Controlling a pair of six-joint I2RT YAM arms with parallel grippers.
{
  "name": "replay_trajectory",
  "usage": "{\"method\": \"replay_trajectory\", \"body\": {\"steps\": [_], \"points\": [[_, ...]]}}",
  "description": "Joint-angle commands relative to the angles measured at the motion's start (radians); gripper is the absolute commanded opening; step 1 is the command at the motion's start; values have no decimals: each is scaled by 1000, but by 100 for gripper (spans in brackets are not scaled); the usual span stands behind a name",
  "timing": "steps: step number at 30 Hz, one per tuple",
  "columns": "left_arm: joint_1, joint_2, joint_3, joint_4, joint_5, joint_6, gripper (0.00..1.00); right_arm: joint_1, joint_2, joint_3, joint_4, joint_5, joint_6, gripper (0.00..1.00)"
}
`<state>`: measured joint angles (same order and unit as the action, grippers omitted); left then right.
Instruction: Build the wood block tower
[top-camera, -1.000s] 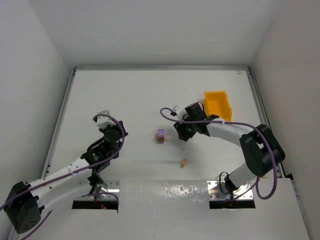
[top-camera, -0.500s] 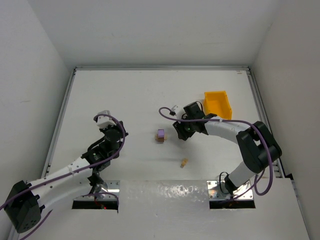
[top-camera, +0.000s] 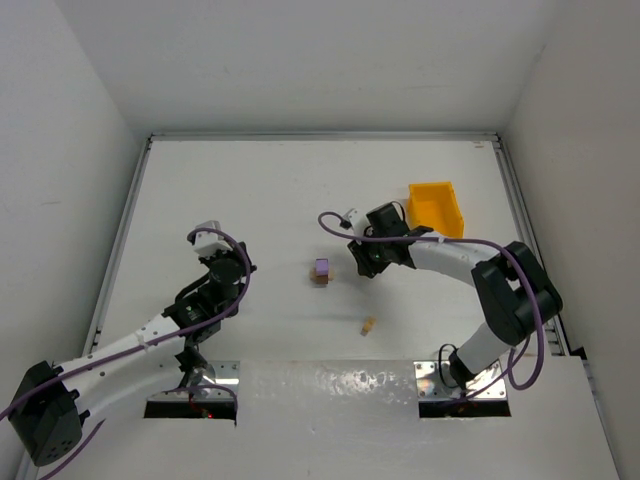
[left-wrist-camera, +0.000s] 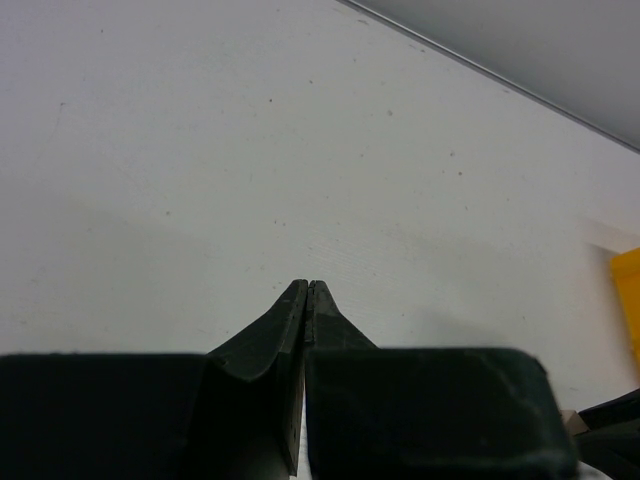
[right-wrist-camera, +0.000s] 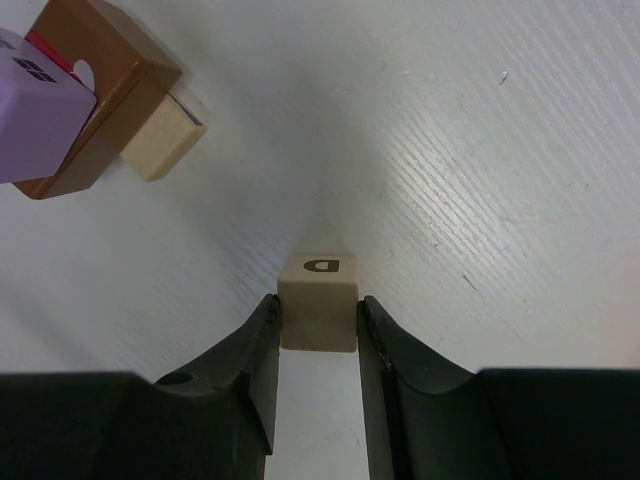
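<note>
The right end effector (right-wrist-camera: 317, 306) is clamped narrow on a pale tan cube (right-wrist-camera: 318, 322), gripping its side faces so top and bottom are free for stacking, low over the desk (right-wrist-camera: 480, 150) near the wood block tower (top-camera: 321, 271) (purple on brown on tan); the left end effector (left-wrist-camera: 306, 300) is pinched closed on nothing, well apart, probably to keep clear

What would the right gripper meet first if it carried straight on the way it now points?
Probably bare table: the right gripper, shut on the pale block, aims past the stack off to its left.
</note>
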<state>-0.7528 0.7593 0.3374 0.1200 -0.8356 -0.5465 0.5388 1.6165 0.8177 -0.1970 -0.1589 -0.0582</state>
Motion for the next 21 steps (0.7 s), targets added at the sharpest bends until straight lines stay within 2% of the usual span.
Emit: {"method": "replay_trajectory", "body": {"steps": [1,10,16,21], "points": [[-10,-6,22,32,-8,8,0,1,-71,31,18,15,47,27],[-10,-6,23,35,9,10,0,29,-199,149,-125,156,268,27],[-10,-28,14,38,7,3,0,154,-196,236,-208,373,417,28],[-10,-52,0,56,35,0,0,228,-170,267,-190,452,575,28]]}}
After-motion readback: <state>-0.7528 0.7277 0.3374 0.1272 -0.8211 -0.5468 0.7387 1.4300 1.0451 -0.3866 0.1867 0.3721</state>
